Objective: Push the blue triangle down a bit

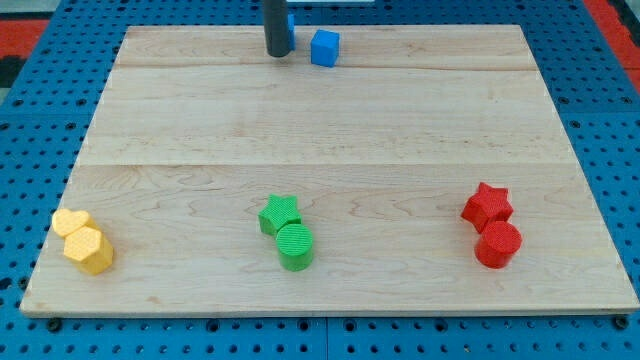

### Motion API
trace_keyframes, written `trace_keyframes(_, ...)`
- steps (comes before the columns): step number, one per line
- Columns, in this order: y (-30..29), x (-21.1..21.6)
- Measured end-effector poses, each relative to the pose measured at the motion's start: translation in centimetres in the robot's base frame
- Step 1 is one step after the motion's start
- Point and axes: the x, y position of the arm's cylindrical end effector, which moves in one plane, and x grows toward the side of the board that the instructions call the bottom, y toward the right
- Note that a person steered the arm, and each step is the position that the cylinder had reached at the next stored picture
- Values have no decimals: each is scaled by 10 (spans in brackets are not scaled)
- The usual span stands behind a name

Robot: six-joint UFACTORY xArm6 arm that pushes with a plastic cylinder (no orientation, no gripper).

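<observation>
My tip rests on the wooden board near its top edge, a little left of centre. A blue block shows only as a sliver along the right side of the rod, mostly hidden behind it; its shape cannot be made out. A blue cube sits just to the right of my tip, with a small gap between them.
A green star and a green cylinder touch at the bottom centre. A red star and a red cylinder sit at the bottom right. A yellow heart and a yellow hexagon sit at the bottom left.
</observation>
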Motion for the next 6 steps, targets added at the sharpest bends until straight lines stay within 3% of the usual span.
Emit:
trace_keyframes(1, -15, 49)
trace_keyframes(2, 57, 58)
trace_keyframes(3, 122, 34)
trace_keyframes(4, 148, -48)
trace_keyframes(6, 102, -53)
